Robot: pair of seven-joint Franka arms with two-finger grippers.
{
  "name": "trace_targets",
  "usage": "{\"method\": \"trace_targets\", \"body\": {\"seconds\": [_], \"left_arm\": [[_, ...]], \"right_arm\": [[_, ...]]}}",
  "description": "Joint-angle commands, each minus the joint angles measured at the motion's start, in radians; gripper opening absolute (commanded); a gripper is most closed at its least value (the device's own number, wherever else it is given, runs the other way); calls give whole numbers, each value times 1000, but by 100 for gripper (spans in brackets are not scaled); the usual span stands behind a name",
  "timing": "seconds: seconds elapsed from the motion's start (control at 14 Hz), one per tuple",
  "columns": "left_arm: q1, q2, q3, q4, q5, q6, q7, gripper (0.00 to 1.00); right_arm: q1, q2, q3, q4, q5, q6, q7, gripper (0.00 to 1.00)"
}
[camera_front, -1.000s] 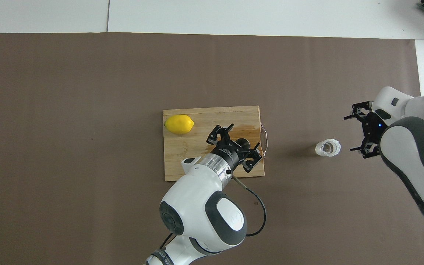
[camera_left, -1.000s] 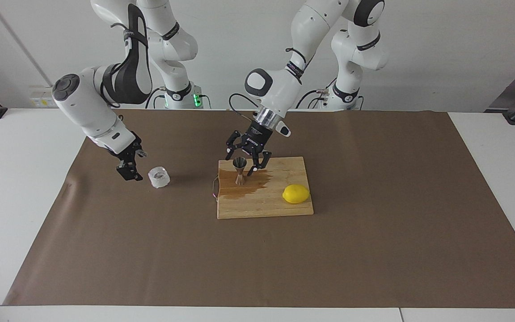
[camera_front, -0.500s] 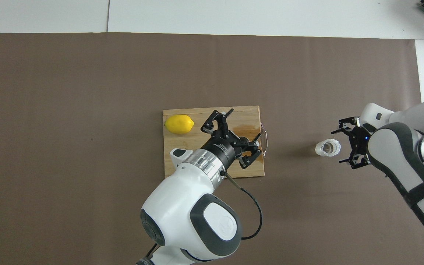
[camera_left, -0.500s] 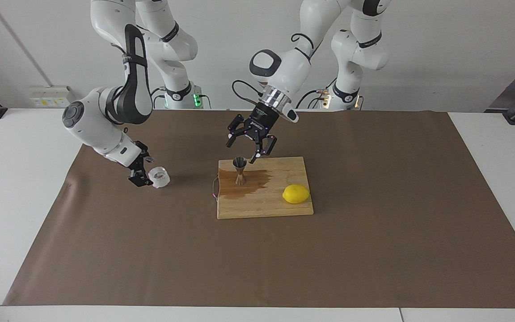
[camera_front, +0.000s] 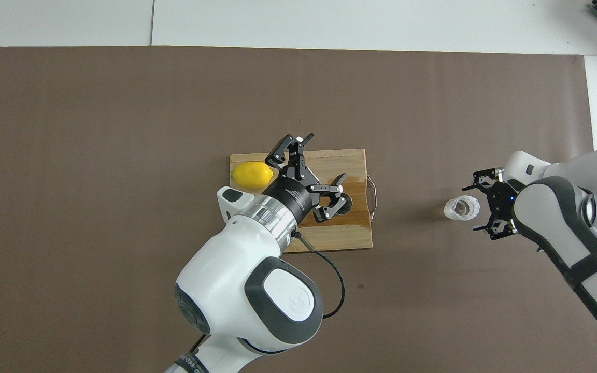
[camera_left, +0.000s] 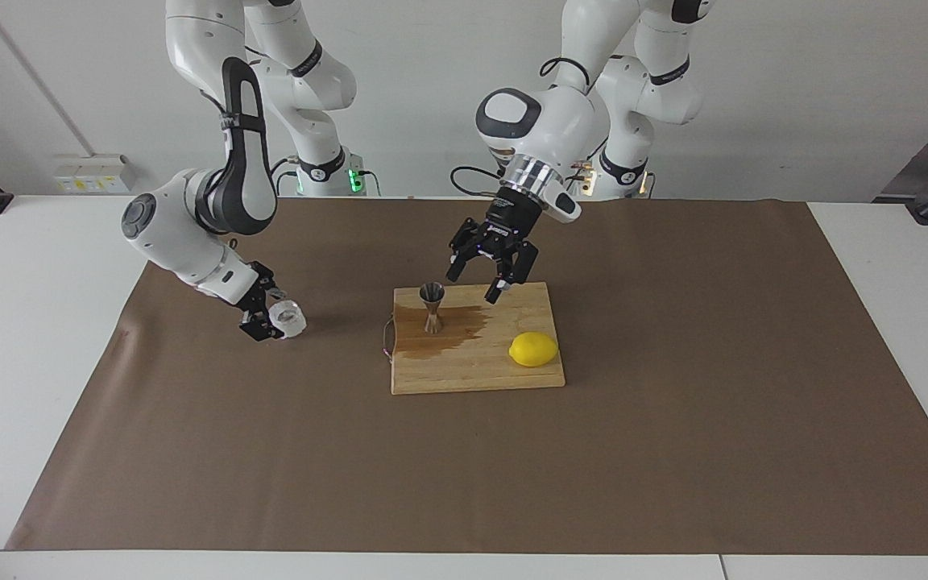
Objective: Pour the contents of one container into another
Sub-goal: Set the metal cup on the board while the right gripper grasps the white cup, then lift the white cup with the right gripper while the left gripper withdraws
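The right gripper (camera_left: 264, 324), jaws open, brackets the squat clear faceted glass cup (camera_left: 287, 319) on the brown-papered desk (camera_left: 673, 419), positioned for a side grasp. The left gripper (camera_left: 492, 278), jaws open and empty, hovers over the wooden cutting board (camera_left: 472, 370), clear of the hourglass-shaped steel jigger (camera_left: 432, 306) beside a yellow lemon (camera_left: 533, 349). White wall.

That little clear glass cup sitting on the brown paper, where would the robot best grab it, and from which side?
Best around its squat faceted side wall, low down. The small clear faceted glass cup stands upright on the brown paper, mouth up, so a level grip from the side keeps it from tipping. The right hand already sits open beside it, at the right arm's end of the table; that side looks simplest.
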Motion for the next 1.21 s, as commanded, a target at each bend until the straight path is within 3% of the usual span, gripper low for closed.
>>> {"method": "trace_targets", "body": {"seconds": [0.0,0.07,0.14,0.29,0.43,0.79,0.93,1.14], "left_arm": [[65,-52,-1,-17,4,-58,248,100],[80,-63,-1,-17,4,-58,375,100],[102,-71,-1,-14,4,-58,491,100],[137,-74,0,-11,4,-51,675,100],[192,-74,0,10,16,-54,835,100],[292,-69,0,23,131,-125,1145,100],[361,-78,8,23,212,-287,1174,100],[491,-95,17,36,542,-605,1170,100]], "right_arm": [[-16,12,6,-18,88,22,-77,100],[-18,12,8,-18,90,20,-78,100],[-27,14,8,-16,91,17,-80,73],[-36,14,8,-12,91,9,-81,31],[-41,6,9,-4,91,3,-83,0],[-20,-60,23,62,128,-69,27,0],[31,-72,34,94,110,-98,143,0],[111,-92,36,126,39,-100,297,0]]}}
